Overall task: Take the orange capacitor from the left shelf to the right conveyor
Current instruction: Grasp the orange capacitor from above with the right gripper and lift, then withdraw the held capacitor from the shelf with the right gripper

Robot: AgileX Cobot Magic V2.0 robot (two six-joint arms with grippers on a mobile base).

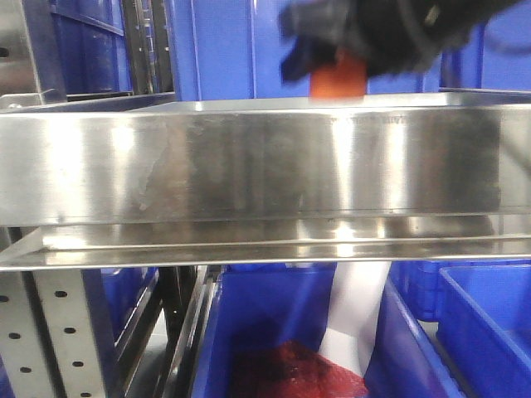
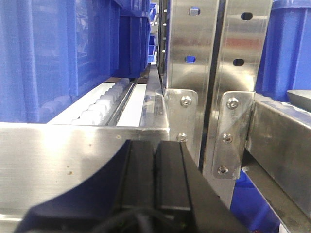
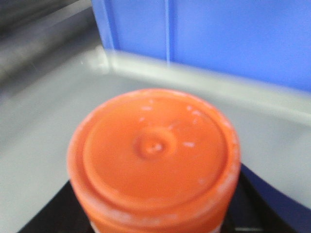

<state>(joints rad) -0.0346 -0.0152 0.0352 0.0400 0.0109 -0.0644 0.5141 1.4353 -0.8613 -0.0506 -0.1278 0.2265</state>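
Orange capacitor (image 1: 336, 85): axis vertical, at 1 o'clock above left shelf (image 1: 249, 166) lip, clamped in right gripper (image 1: 338, 60), the nearer arm. Left gripper (image 2: 155, 179): fingers together, beside rack upright (image 2: 194, 73). Right conveyor not in view.

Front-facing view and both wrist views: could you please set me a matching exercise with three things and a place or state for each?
Things:
1. orange capacitor
2. left gripper
3. blue bin with red contents

Places or states:
A. below the left shelf
B. shut, holding nothing
C. held in the right gripper

Pairs: 1-C, 2-B, 3-A.
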